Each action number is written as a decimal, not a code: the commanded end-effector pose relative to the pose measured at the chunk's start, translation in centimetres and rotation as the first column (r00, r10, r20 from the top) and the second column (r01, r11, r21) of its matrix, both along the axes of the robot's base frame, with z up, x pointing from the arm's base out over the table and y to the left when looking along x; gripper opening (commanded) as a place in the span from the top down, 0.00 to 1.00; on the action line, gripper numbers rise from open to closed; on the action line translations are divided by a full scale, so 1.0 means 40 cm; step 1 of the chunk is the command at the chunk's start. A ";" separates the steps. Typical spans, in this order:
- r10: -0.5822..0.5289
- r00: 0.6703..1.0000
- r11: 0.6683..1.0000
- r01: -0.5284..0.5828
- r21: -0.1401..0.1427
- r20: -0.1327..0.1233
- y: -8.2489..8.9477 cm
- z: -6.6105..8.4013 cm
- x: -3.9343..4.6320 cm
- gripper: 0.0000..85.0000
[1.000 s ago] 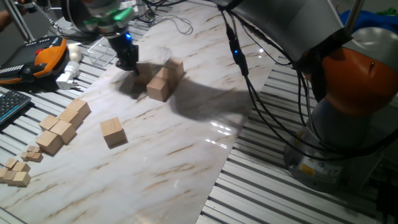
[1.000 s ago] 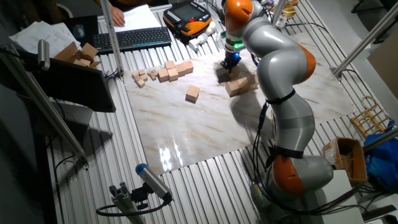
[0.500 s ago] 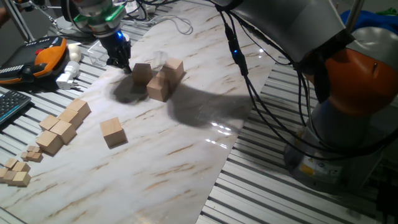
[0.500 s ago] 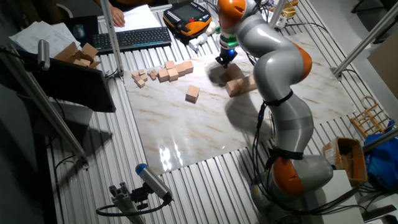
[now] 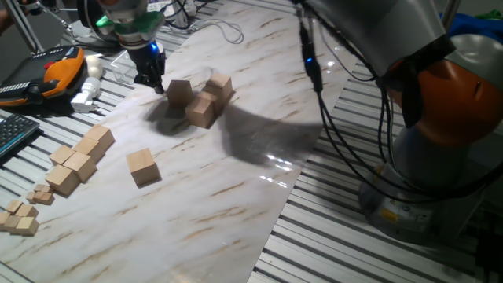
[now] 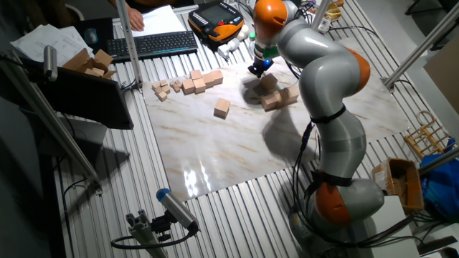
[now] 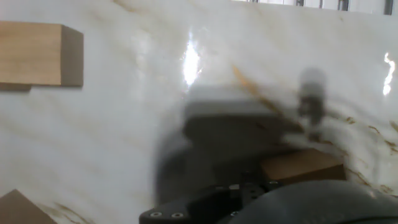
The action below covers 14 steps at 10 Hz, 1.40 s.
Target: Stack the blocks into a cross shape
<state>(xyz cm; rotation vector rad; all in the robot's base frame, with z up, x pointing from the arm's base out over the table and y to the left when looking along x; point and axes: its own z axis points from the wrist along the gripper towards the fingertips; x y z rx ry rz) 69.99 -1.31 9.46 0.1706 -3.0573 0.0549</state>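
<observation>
The arm [image 6: 326, 86] is seen bent over the marble board [image 5: 236, 181], with the gripper [image 5: 151, 75] held just above the board's far edge, beside the cluster of blocks [image 5: 203, 100]. Whether its fingers are apart or closed cannot be told; nothing is seen held between them. In the cluster one cube [image 5: 179, 91] is nearest the gripper, and two more are touching beside it. A single block [image 5: 142, 167] lies well apart, nearer the front. A joined row of cubes [image 5: 79, 158] and small cubelets [image 5: 19, 219] are found at the board's left edge.
</observation>
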 end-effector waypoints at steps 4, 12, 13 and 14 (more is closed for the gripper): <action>0.024 0.999 0.999 -0.023 0.035 -0.033 0.002 0.013 -0.005 1.00; -0.028 0.999 1.000 0.028 0.004 0.037 0.003 0.015 -0.008 1.00; -0.026 0.999 1.000 0.027 -0.002 0.042 0.003 0.015 -0.008 1.00; -0.028 0.999 1.000 0.028 0.002 0.045 0.003 0.015 -0.008 1.00</action>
